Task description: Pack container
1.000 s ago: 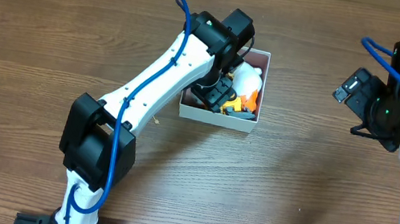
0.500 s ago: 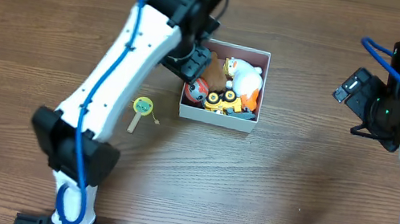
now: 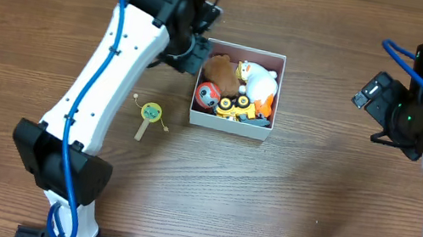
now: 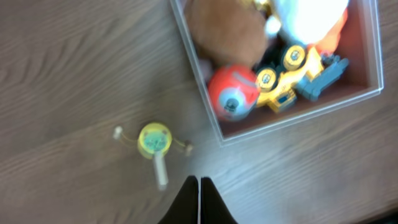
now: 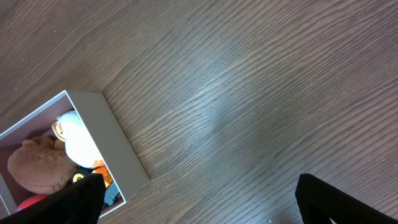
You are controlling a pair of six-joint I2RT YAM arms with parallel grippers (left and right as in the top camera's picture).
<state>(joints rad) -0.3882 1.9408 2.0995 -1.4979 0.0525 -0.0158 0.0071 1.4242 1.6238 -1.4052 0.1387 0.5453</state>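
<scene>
The container [image 3: 228, 125], a square white box with a pink inside, stands at the table's middle. In it lie a brown plush [image 3: 219, 70], a red ball [image 3: 207, 94], a yellow toy vehicle [image 3: 241, 106] and a white and orange duck [image 3: 259, 82]. My left gripper [image 3: 195, 52] hovers just off the box's upper left corner. In the left wrist view its gripper [image 4: 199, 182] is shut with nothing in it, above bare wood beside the container [image 4: 298, 115]. Far to the right, my right gripper [image 3: 369, 93] stays wide open and empty [image 5: 200, 180]; the container [image 5: 118, 146] lies to its left.
A small yellow-green drum toy on a pale stick [image 3: 149, 114] lies on the wood left of the box, also seen as the drum toy [image 4: 154, 140] in the left wrist view. The right arm's base stands at the bottom edge, right of the middle.
My left arm has swung up and left, off the box, and its jaws have shut on nothing. The toys inside and the drum toy have come into view. The right arm stayed still.
</scene>
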